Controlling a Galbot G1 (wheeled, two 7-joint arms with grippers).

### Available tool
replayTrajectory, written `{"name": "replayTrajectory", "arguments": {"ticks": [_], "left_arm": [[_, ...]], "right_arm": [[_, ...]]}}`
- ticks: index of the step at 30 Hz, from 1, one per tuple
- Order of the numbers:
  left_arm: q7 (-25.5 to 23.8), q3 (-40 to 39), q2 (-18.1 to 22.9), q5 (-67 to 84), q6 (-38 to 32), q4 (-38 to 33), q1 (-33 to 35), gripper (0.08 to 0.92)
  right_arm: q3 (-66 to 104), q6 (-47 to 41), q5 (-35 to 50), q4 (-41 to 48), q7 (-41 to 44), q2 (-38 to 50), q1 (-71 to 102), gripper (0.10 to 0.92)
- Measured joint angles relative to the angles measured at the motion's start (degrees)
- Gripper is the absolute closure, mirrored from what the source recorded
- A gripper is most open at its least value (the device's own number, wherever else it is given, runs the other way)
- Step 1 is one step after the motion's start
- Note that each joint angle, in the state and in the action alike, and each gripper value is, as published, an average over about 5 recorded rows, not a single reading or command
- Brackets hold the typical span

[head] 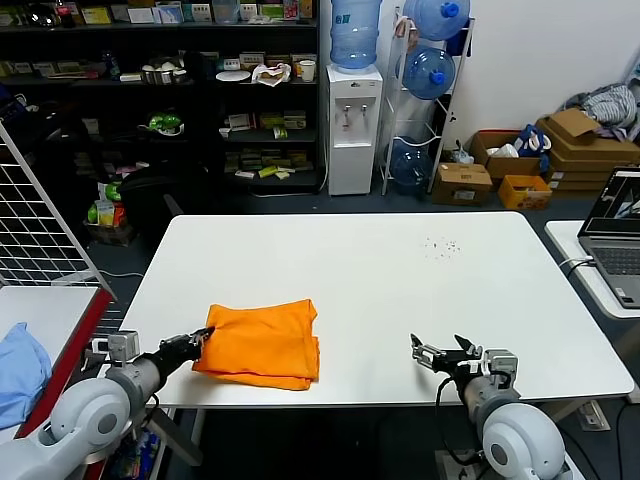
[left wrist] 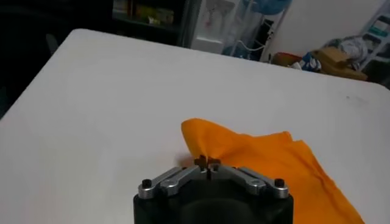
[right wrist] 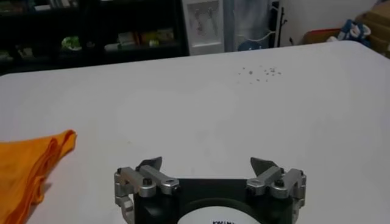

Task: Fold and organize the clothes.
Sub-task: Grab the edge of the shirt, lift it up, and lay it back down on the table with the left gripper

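Note:
The orange T-shirt (head: 262, 343) lies folded in a compact stack on the white table (head: 400, 280), near the front left edge. My left gripper (head: 205, 335) is at the stack's left edge, shut on a raised corner of the orange fabric (left wrist: 256, 152); the pinched fingertips (left wrist: 207, 162) show in the left wrist view. My right gripper (head: 440, 352) is open and empty, low over the table's front right, well apart from the shirt. The shirt's edge shows in the right wrist view (right wrist: 30, 164). No lettering or collar is visible.
A light blue cloth (head: 20, 370) lies on a side table at the left. A laptop (head: 615, 235) sits on another table at the right. Small dark specks (head: 440, 247) mark the table's far right part. Shelves and a water dispenser (head: 353, 110) stand behind.

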State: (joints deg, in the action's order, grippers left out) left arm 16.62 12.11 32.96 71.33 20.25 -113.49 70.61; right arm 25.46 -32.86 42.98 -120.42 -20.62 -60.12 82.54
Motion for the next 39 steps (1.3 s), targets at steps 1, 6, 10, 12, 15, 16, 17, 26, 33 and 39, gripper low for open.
{"name": "replayTrajectory", "arguments": {"ticks": [1,6,10,12,15,16,17,26,33,39], "left_arm": [[0.62,0.65,-0.37,0.1,0.21,-0.96,0.28,0.905],[3.8,4.32,-3.02,1.19,1.29,-4.98,1.63,0.905],[6.44,7.85,-5.68,2.6,2.18,-6.54,2.79,0.905],[7.67,9.71,-6.94,3.24,2.54,-6.88,3.45,0.905],[9.18,12.79,-8.57,3.95,2.92,-6.96,4.88,0.905],[9.57,13.93,-8.99,4.12,3.01,-6.88,5.53,0.905],[9.89,15.13,-9.33,4.27,3.08,-6.73,6.28,0.905],[11.05,26.63,-11.03,5.1,3.43,-3.7,14.53,0.905],[11.74,31.58,-12.43,6.0,3.47,-2.84,17.63,0.905],[13.58,30.74,-13.12,8.31,2.91,-4.98,16.5,0.905]], "right_arm": [[-0.11,0.13,-0.14,0.11,0.12,0.02,-0.12,0.104],[-0.66,1.0,-1.18,0.78,0.89,0.07,-0.68,0.104],[-1.0,1.94,-2.25,1.3,1.74,0.3,-1.02,0.104],[-1.21,2.46,-2.79,1.53,2.14,0.39,-1.26,0.104],[-1.61,3.22,-3.56,1.82,2.63,0.46,-1.68,0.104],[-1.77,3.42,-3.8,1.9,2.75,0.48,-1.82,0.104],[-1.93,3.6,-4.03,1.97,2.85,0.48,-1.98,0.104],[-2.78,4.27,-5.34,2.3,3.22,0.75,-2.85,0.104],[-2.7,4.38,-6.36,2.06,3.22,0.27,-2.52,0.104],[-1.84,4.39,-7.36,1.3,2.93,-0.74,-1.58,0.104]]}}
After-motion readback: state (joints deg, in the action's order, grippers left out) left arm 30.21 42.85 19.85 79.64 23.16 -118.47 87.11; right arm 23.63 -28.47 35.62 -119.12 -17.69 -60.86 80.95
